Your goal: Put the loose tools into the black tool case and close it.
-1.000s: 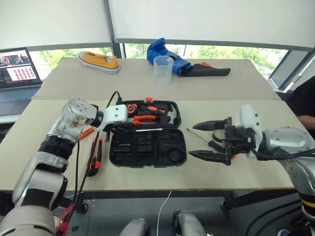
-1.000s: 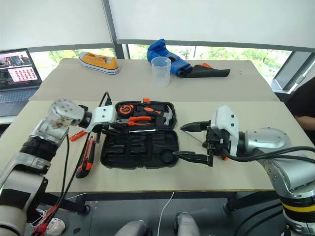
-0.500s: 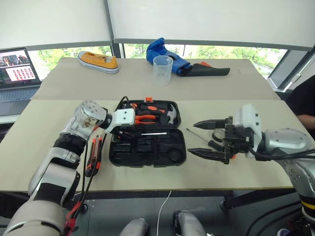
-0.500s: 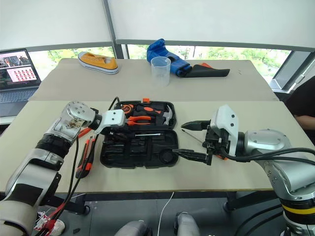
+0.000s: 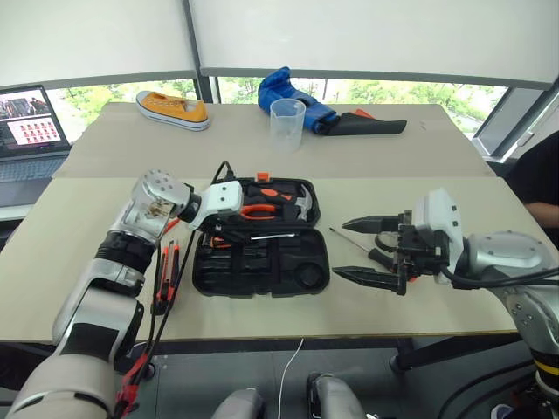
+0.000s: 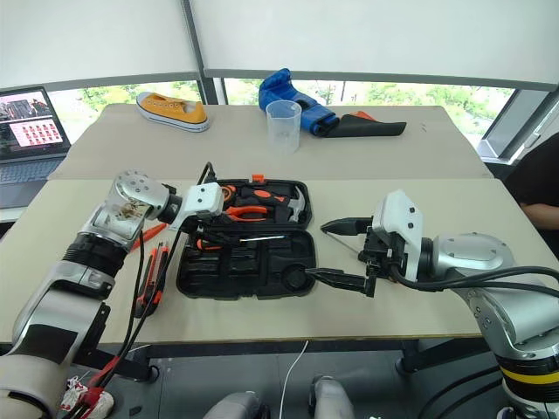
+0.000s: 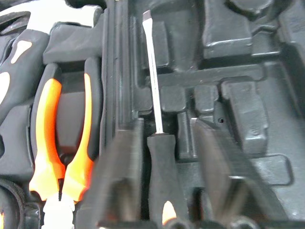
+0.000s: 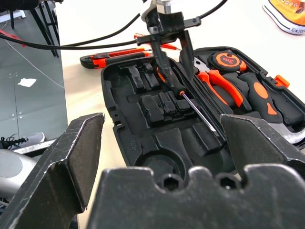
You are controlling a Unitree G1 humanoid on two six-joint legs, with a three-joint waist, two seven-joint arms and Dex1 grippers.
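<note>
Fingers of my left gripper (image 7: 164, 191) stood open around the screwdriver (image 7: 153, 114) handle, having let it go in the black tool case (image 5: 262, 262). Right gripper (image 5: 371, 249) waited wide open beside the case, near another screwdriver (image 5: 354, 243).

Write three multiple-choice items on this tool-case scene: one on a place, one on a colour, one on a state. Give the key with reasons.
1. The utility knife lies:
A. inside the case
B. on the table, on the robot's left of the case
C. by the cup

2. The shoe is:
A. yellow-orange
B. green
C. black

3. The black tool case is:
A. latched shut
B. open
C. upside down

Key: B, the knife rests on the table beside the case; A, its canvas is yellow-orange; B, the moulded recesses show.
</note>
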